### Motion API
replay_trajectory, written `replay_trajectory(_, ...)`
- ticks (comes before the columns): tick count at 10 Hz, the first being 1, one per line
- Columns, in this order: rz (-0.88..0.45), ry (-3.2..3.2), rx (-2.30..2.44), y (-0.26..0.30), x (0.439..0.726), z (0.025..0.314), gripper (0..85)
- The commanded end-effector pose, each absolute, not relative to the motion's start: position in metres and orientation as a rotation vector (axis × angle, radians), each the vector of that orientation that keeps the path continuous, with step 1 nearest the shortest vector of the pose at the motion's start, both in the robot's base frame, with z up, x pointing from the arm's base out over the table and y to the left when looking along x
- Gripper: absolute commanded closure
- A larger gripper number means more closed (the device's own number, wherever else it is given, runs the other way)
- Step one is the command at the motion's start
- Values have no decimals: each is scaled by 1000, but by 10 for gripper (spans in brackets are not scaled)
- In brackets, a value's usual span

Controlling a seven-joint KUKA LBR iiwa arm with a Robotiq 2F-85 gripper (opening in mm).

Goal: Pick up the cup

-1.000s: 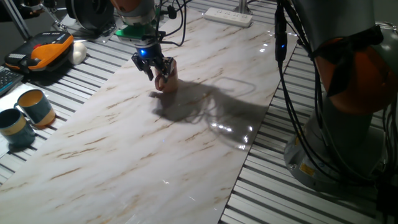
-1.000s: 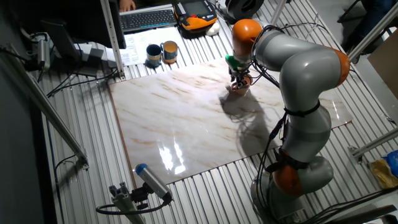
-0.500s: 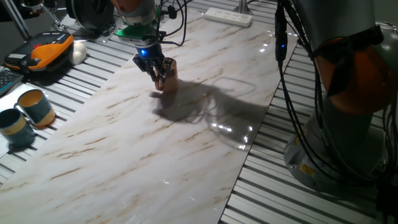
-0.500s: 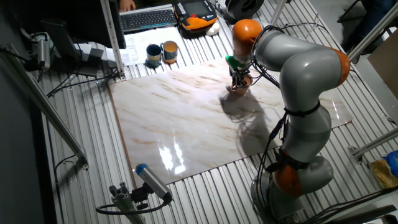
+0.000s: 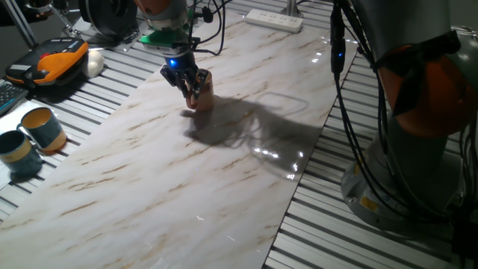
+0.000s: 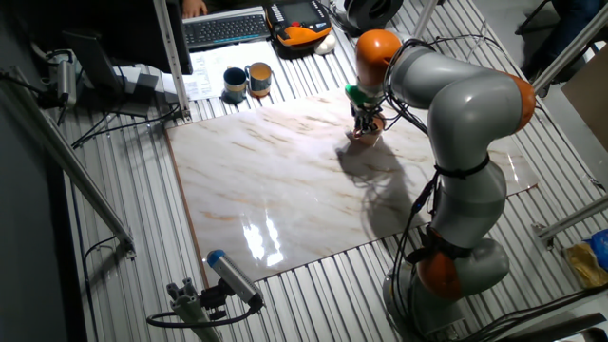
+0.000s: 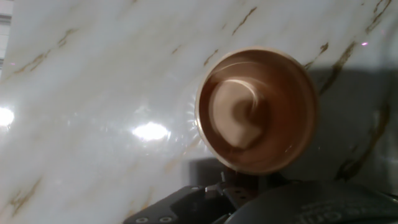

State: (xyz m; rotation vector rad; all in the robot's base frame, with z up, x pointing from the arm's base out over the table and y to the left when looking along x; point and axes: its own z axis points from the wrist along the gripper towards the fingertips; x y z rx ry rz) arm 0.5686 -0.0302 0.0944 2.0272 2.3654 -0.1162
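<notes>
Cup [image 5: 202, 96] upright near the slab's far edge, gripper [image 5: 187, 84] at its rim. Jaws part shut.

Robotics lab/workshop. Grey KUKA-type arm [image 6: 461, 142] w/ orange joints and loose cabling, standing on a ribbed metal counter [image 5: 358, 239] topped w/ a marble-look board [image 6: 285, 190]. Keyboard [image 6: 223, 28], power strip [image 5: 274, 19], orange-black handheld unit [image 5: 56, 60], two teal mugs [image 6: 245, 82] on the far edge.
</notes>
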Motion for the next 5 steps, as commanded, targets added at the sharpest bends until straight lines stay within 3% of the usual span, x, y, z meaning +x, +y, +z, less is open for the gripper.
replay_trajectory(1,-108,2372,2019,-31,568,94,680)
replay_trajectory(2,-96,2377,2013,-31,568,94,680)
replay_trajectory(3,-84,2382,2005,-32,567,93,850)
replay_trajectory(5,-76,2392,1991,-33,566,92,850)
